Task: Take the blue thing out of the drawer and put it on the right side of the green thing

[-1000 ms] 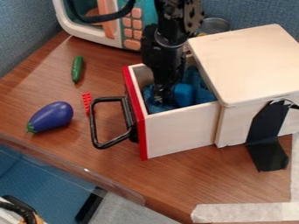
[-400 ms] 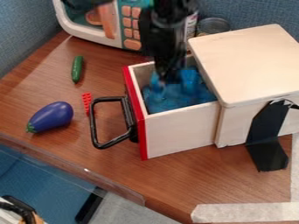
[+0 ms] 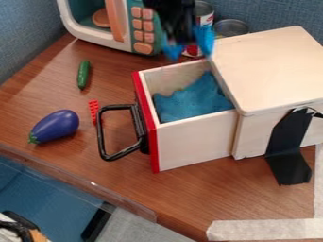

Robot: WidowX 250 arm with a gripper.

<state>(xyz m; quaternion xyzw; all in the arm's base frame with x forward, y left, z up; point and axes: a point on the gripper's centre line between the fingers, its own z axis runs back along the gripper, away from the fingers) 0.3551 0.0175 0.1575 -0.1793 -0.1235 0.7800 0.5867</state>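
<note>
High over the back of the drawer, my gripper [image 3: 183, 41] is empty and looks blurred. Below it stands the pulled-out wooden drawer [image 3: 195, 142] with a red front. A crumpled blue cloth [image 3: 192, 100] lies inside the drawer. The green thing [image 3: 83, 74], long like a cucumber, rests on the table at the upper left, well left of the gripper.
A purple eggplant [image 3: 55, 126] and a red brick [image 3: 95, 111] lie left of the black drawer handle [image 3: 104, 134]. A toy microwave [image 3: 101, 35] and cans [image 3: 230, 28] stand behind. The wooden box [image 3: 268, 68] is at right.
My gripper has risen out of the drawer towards the back, and the blue thing has stayed in the drawer. The drawer and the things on the table have stayed put.
</note>
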